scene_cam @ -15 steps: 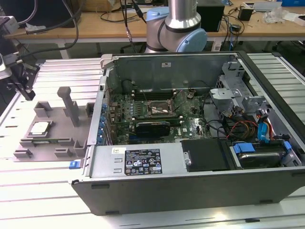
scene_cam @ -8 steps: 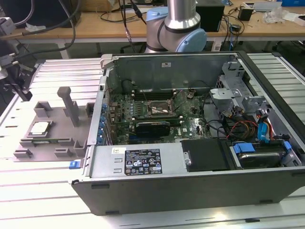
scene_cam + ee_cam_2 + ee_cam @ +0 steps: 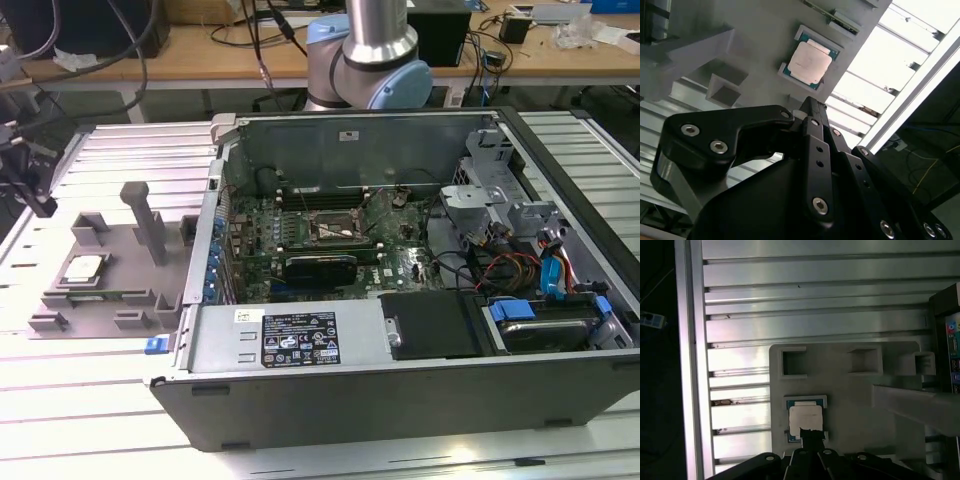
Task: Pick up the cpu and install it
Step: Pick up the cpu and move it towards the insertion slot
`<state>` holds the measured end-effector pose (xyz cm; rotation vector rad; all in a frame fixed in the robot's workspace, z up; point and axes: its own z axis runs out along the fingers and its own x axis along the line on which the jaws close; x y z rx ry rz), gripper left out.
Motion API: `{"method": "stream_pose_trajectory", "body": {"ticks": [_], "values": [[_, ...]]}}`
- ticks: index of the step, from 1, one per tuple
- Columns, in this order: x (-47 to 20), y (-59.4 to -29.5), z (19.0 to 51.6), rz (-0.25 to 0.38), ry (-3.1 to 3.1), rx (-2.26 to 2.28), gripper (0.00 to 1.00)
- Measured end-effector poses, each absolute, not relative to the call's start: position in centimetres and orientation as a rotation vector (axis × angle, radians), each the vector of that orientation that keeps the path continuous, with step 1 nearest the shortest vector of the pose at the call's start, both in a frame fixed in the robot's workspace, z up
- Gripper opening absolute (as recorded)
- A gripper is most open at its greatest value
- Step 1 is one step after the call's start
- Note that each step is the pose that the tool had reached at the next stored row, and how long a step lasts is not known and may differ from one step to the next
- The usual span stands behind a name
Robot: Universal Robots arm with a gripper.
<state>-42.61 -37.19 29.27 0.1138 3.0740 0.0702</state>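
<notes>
The cpu (image 3: 83,268) is a small square chip with a silver top. It lies flat in a recess of the grey plastic tray (image 3: 110,250) at the exterior view's left, and shows in both wrist views (image 3: 810,62) (image 3: 806,419). My gripper (image 3: 42,205) hangs above the table just beyond the tray's left side, clear of the chip. Its black fingers (image 3: 809,107) meet at a narrow tip (image 3: 809,434) with nothing between them. The dark socket frame (image 3: 335,228) sits on the motherboard inside the open computer case (image 3: 300,345).
An upright grey post (image 3: 150,222) and low blocks rise from the tray near the chip. The case's metal wall (image 3: 205,250) stands just right of the tray. Cables and drive bays (image 3: 540,260) crowd the case's right side. The ribbed aluminium table (image 3: 110,400) surrounds everything.
</notes>
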Motion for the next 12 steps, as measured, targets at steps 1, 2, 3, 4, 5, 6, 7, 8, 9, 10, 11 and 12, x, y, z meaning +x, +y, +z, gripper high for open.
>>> {"method": "stream_pose_trajectory", "body": {"ticks": [1, 2, 3, 4, 5, 6, 7, 8, 9, 10, 11, 12], "values": [[-42.8, -37.2, 29.0, 0.07, 3.074, 0.114, 0.11], [-42.8, -37.2, 28.8, 0.07, 3.074, 0.114, 0.11], [-42.8, -37.2, 28.4, 0.07, 3.074, 0.114, 0.11], [-42.8, -37.2, 28.0, 0.07, 3.074, 0.114, 0.11], [-42.8, -37.3, 27.6, 0.07, 3.074, 0.114, 0.11], [-42.8, -37.4, 27.2, 0.07, 3.074, 0.114, 0.11], [-42.8, -37.5, 26.9, 0.07, 3.074, 0.114, 0.11], [-42.7, -37.6, 26.7, 0.07, 3.074, 0.114, 0.11], [-42.7, -37.7, 26.5, 0.07, 3.074, 0.114, 0.11], [-42.5, -37.8, 26.1, 0.07, 3.074, 0.114, 0.11], [-42.4, -37.9, 25.8, 0.07, 3.074, 0.114, 0.11], [-42.3, -37.9, 25.6, 0.07, 3.074, 0.114, 0.11]]}}
